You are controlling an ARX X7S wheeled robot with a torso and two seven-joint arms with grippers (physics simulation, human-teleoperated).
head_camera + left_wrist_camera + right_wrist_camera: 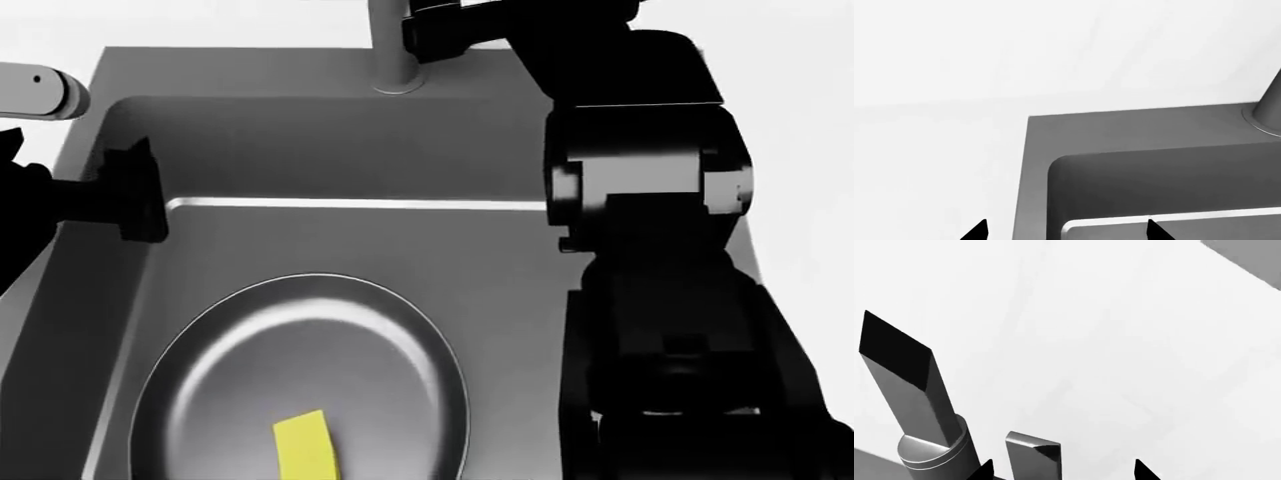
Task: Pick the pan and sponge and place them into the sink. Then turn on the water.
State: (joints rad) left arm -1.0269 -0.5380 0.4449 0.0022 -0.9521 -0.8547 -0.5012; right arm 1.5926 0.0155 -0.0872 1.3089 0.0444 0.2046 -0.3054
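Observation:
The round dark grey pan (267, 350) lies inside the sink (334, 140), and the yellow sponge (307, 447) rests on the pan. My left gripper (144, 195) hangs over the sink's left rim. In the left wrist view it (1067, 231) is open and empty above the sink's corner (1134, 130). My right gripper (447, 25) is up at the faucet (391, 55). In the right wrist view it (1064, 472) is open, with the faucet's lever (1033, 455) between its jaws beside the spout (904, 375). No water stream shows.
White countertop (934, 150) surrounds the sink. My bulky black right arm (654, 250) covers the sink's right side in the head view. The faucet's base (1267, 117) stands at the sink's back rim.

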